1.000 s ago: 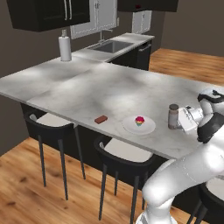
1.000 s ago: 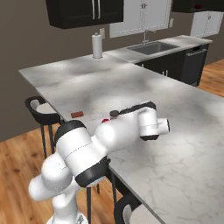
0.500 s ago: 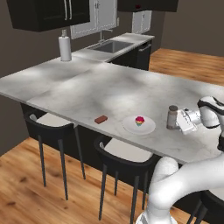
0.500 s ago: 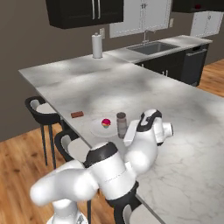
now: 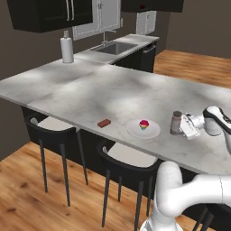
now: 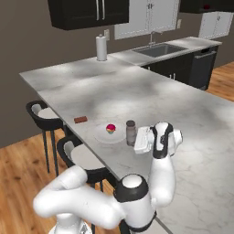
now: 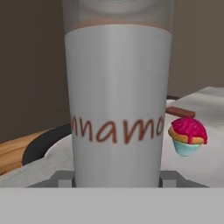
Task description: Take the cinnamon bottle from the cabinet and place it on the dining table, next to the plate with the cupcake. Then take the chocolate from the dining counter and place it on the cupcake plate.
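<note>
Standing upright on the long grey-white marbled table [image 5: 135,90]: tall tan-brown cinnamon bottle [image 5: 176,123] with dark grey-brown cap, just beside the small round white plate [image 5: 135,131] carrying the pink-topped cupcake [image 5: 144,125]. Flanking the bottle: dark fingers [image 7: 61,177], grip impossible to tell. Lying nearby: flat reddish-brown chocolate bar [image 5: 104,123].

wood floor [image 5: 27,189], dark stools [image 5: 52,128], brown wall [image 5: 18,52], steel sink [image 5: 113,46]

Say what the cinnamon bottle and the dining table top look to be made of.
The cinnamon bottle: seemingly clear plastic or glass, smooth, brown contents visible above its pale printed label. The dining table top: apparently polished marble or a stone look-alike, grey-white with soft veining and a faint sheen.
</note>
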